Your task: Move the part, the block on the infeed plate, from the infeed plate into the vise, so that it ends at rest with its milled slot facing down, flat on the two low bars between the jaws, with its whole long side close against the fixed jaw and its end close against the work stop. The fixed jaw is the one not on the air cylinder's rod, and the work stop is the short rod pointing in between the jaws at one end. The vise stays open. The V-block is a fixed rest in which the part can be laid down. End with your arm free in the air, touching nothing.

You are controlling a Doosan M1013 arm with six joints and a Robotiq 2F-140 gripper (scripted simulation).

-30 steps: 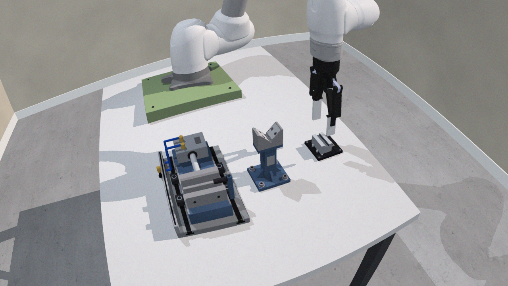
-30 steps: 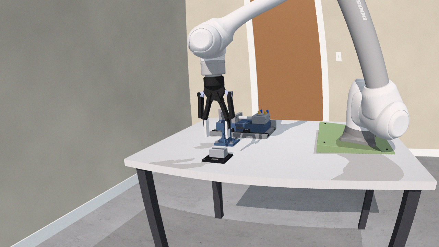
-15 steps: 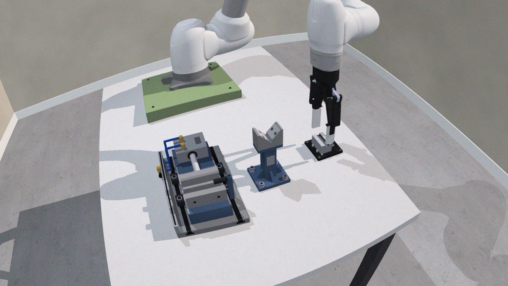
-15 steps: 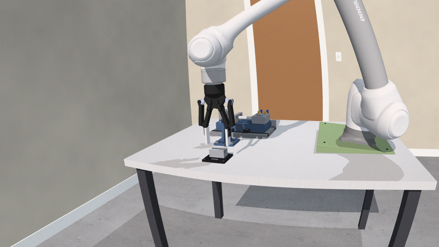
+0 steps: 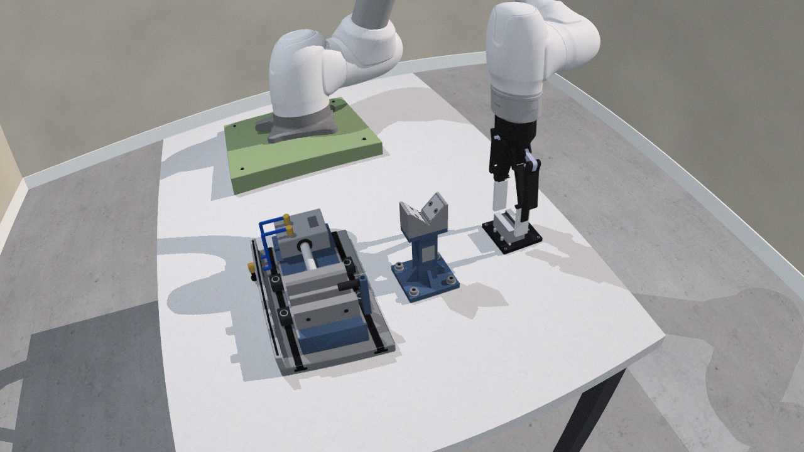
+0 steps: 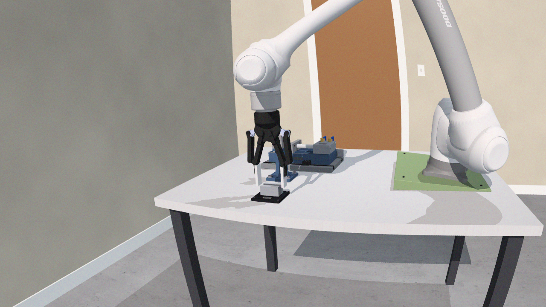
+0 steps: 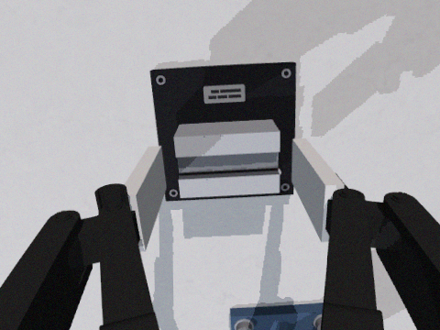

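Observation:
The part (image 5: 505, 223) is a grey block with its milled slot facing up. It lies on the black infeed plate (image 5: 515, 242) at the table's right side. It also shows in the wrist view (image 7: 226, 159) on the plate (image 7: 224, 94) and in the exterior view (image 6: 270, 189). My gripper (image 5: 510, 216) points straight down and is open, with one finger pad off each end of the part and a gap on both sides. It shows in the wrist view (image 7: 227, 190) and in the exterior view (image 6: 270, 179). The vise (image 5: 317, 287) stands open at the table's left.
The arm's green base plate (image 5: 300, 143) is at the back. The table's right edge lies close beyond the infeed plate.

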